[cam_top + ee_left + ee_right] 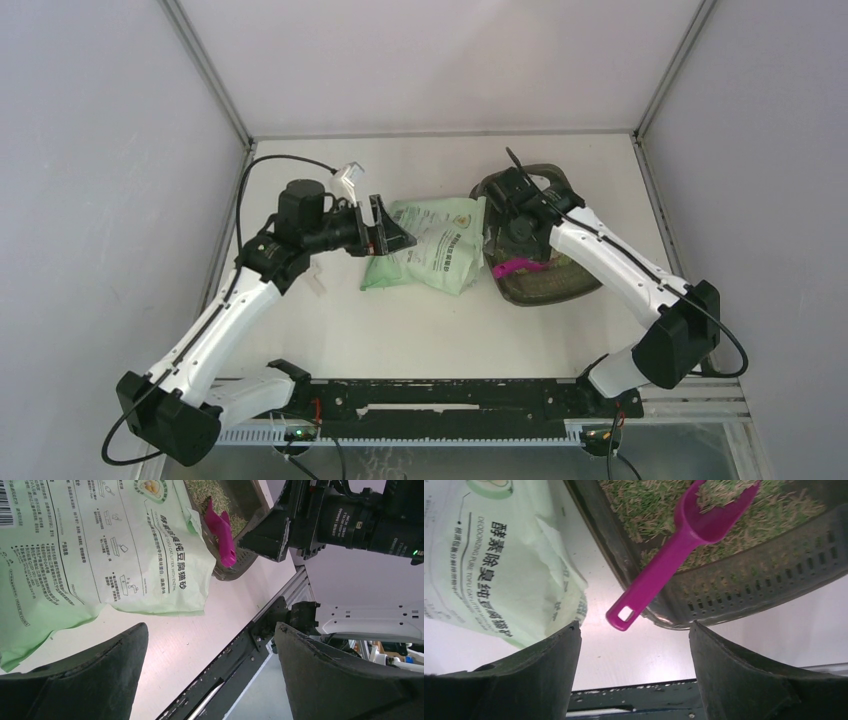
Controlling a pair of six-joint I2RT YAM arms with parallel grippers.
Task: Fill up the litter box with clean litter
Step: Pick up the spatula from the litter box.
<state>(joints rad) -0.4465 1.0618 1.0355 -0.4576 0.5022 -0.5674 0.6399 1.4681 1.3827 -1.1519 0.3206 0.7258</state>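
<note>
The litter box [548, 290] is sitting on the bench [420, 330], right of centre, just beside the green litter bag [435, 245], which is lying flat. Clean litter [644, 505] is covering the floor of the box. A magenta scoop [664, 565] is lying in the box, its bowl carrying some granules and its handle projecting over the rim toward the bag.

Your left claw [211, 645] is hanging wide apart over the near edge of the bag and gripping nothing. Your right claw [634, 630] is also standing wide, with the scoop handle beyond its fingertips and nothing between them.

From the top camera, the right arm is covering much of the box, so you are seeing little of the litter there. The right wrist camera is showing the slotted wall of the box and the loaded scoop bowl. The left wrist camera is showing the bag's barcode and printed instructions.
</note>
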